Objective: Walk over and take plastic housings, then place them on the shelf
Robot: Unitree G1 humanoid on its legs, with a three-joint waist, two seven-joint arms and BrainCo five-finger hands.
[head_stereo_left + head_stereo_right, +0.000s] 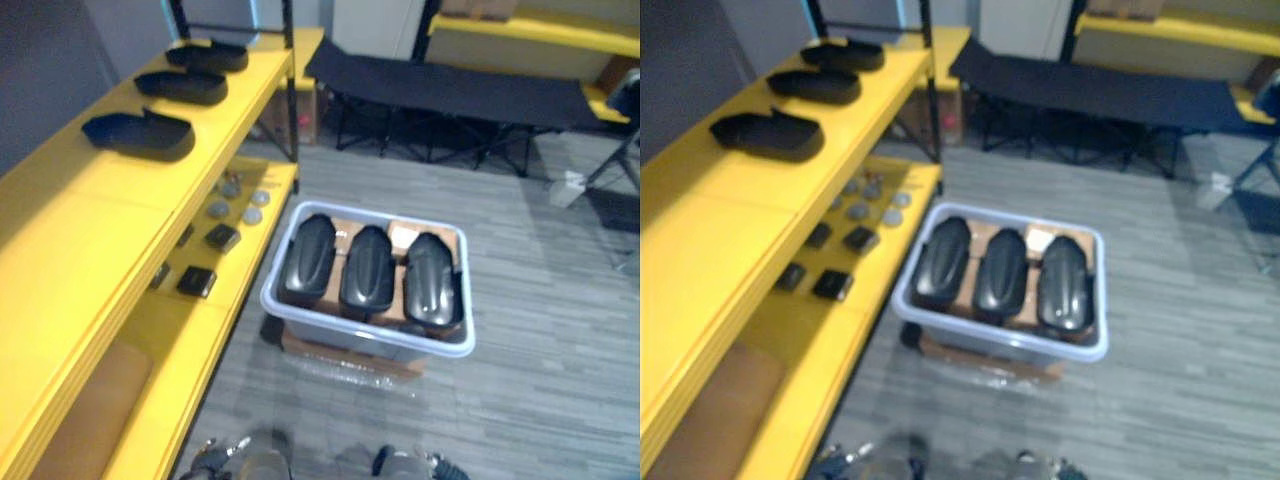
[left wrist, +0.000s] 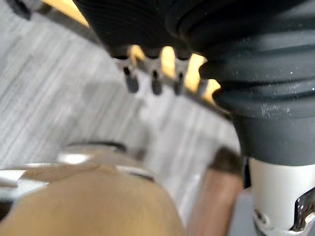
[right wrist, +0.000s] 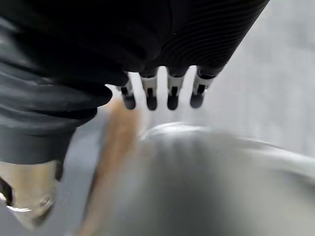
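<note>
Three black plastic housings lie side by side in a pale grey bin on the floor ahead of me. To the left runs a yellow shelf; on its top board lie three more black housings, one behind the other. My left hand hangs above the grey floor, its fingers straight and empty. In its own wrist view my right hand hangs the same way, fingers relaxed and holding nothing.
The shelf's lower board carries small black blocks and round grey discs. A flat cardboard piece lies under the bin. A black folding cot stands at the back, with another yellow shelf behind it.
</note>
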